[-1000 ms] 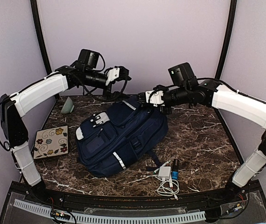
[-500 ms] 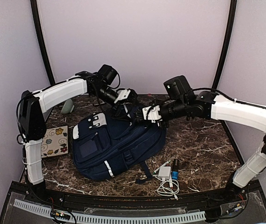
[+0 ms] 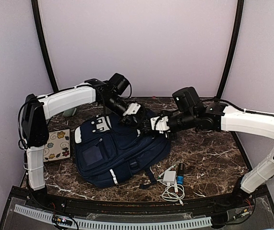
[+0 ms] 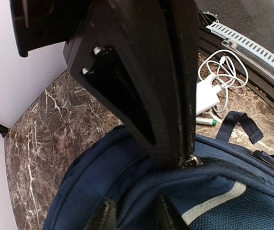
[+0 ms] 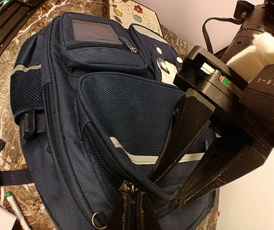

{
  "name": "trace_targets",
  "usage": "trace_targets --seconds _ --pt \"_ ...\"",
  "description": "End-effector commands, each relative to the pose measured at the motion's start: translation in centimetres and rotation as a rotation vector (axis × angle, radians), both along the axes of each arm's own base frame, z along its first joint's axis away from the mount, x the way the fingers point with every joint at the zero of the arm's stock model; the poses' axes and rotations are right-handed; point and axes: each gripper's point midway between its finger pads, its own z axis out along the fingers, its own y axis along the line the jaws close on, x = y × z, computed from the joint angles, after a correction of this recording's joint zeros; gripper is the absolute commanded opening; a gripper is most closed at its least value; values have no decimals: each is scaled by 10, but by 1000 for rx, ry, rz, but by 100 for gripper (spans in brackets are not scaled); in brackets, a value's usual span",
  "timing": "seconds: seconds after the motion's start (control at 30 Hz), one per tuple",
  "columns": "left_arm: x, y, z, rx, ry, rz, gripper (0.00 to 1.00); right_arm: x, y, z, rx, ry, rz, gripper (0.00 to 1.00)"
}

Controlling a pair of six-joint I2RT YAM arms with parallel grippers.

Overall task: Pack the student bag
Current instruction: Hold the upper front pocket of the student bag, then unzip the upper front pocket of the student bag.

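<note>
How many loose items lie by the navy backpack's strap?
3: white charger with cable; thin green-tipped pen between it and the strap; black-and-blue cylinder beyond it. Others may be hidden.

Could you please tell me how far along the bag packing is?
Done: nothing visibly packed; the floral pad and charger lie on the table. In hand: right gripper pinches the student bag zipper pull, left gripper straddles its rim. Left: opening, loading, closing.
</note>
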Motion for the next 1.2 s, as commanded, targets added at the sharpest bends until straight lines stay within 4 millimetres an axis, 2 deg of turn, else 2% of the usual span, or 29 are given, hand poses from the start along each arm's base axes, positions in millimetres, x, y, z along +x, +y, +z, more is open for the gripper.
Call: trace_targets --seconds 0.0,0.07,0.23,0.33,0.43,0.57,0.7,0.8,0.9,0.97,1.1,1.17 --pt "-42 -14 -21 47 84 -88 19 10 15 70 234 -149 -17 0" --pt "-43 -16 -24 55 79 -84 1 9 13 66 234 -137 -26 0" --pt "-33 -21 -24 58 76 -4 0 11 5 60 249 -116 -84 0" --pt "8 -36 -9 -9 7 225 0 17 -2 52 251 -59 -174 0" --pt "48 -39 11 -113 -70 462 0 16 -7 43 309 70 -274 0" --pt "76 -36 28 -188 -82 625 0 -7 3 23 376 211 -351 0" --pt "93 -34 29 -216 -79 708 0 -20 18 8 440 365 -433 0" --pt "94 -37 27 -232 -60 711 0 -36 39 -1 469 464 -431 0" --pt "93 -37 28 -246 -42 709 0 -52 60 0 486 480 -379 0" --pt "88 -37 28 -249 -40 692 0 -55 69 0 495 489 -360 0" --pt "75 -28 29 -260 -54 662 0 -57 69 4 506 490 -347 1" --pt "66 -21 35 -276 -64 641 0 -66 61 14 538 494 -308 10"
